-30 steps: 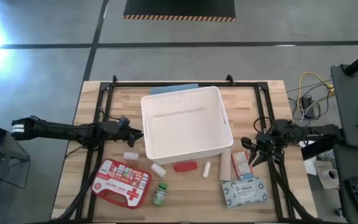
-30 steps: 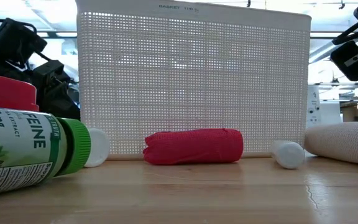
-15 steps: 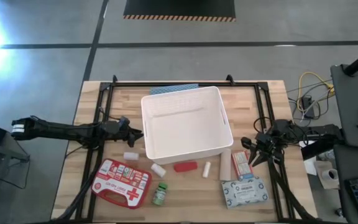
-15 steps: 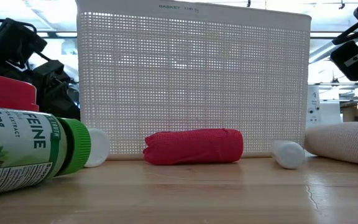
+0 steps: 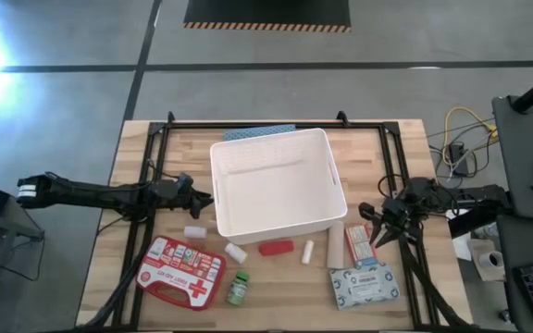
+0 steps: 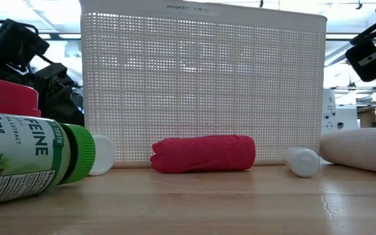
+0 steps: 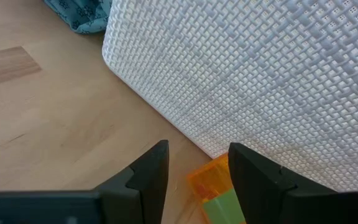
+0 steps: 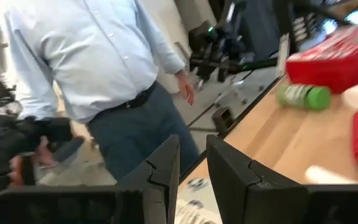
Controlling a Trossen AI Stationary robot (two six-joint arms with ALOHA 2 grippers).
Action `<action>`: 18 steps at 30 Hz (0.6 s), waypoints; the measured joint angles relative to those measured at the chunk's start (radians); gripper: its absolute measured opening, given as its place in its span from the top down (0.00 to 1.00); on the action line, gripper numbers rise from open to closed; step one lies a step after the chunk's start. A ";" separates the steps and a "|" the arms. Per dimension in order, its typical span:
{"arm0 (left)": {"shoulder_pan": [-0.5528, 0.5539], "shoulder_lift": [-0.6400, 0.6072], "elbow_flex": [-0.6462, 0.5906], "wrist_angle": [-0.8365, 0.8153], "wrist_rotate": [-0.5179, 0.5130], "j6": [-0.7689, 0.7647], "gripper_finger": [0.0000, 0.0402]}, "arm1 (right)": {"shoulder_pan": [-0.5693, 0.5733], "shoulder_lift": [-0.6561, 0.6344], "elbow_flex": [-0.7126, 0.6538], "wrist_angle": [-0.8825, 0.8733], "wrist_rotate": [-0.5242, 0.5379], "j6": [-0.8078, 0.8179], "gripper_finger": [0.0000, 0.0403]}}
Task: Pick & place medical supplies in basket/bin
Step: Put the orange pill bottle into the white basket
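The white tub (image 5: 277,192) stands mid-table, its mesh wall (image 6: 201,85) filling the low view. In front of it lie the red tube (image 5: 276,247), white rolls (image 5: 236,252) (image 5: 308,251) (image 5: 194,232), the red first-aid case (image 5: 183,271) and the green bottle (image 5: 239,289). The red-white box (image 5: 360,246) and the pale patterned pack (image 5: 364,285) lie near the right corner. My left gripper (image 5: 208,199) is open beside the tub's left wall (image 7: 241,81). My right gripper (image 5: 370,225) hovers open just right of the red-white box and holds nothing.
A teal patterned item (image 5: 259,132) lies behind the tub. A beige roll (image 5: 336,245) sits beside the red-white box. A small orange and green thing (image 7: 211,184) lies on the table under my left fingers. A person (image 8: 98,68) stands beyond the table. Black frame rails run along both sides.
My right gripper has barely moved. The supplies and the tub have stayed where they were.
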 joint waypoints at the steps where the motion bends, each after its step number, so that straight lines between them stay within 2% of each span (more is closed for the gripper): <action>1: 0.000 0.000 0.000 0.000 0.000 0.000 0.63 | 0.000 0.000 0.000 0.013 0.024 -0.004 0.82; 10: 0.000 0.000 0.000 0.000 0.000 0.000 0.63 | 0.000 0.000 0.001 0.023 0.127 -0.035 0.82; 18: 0.002 0.000 0.000 0.017 -0.014 -0.003 0.63 | 0.000 0.000 0.001 0.098 0.617 -0.034 0.82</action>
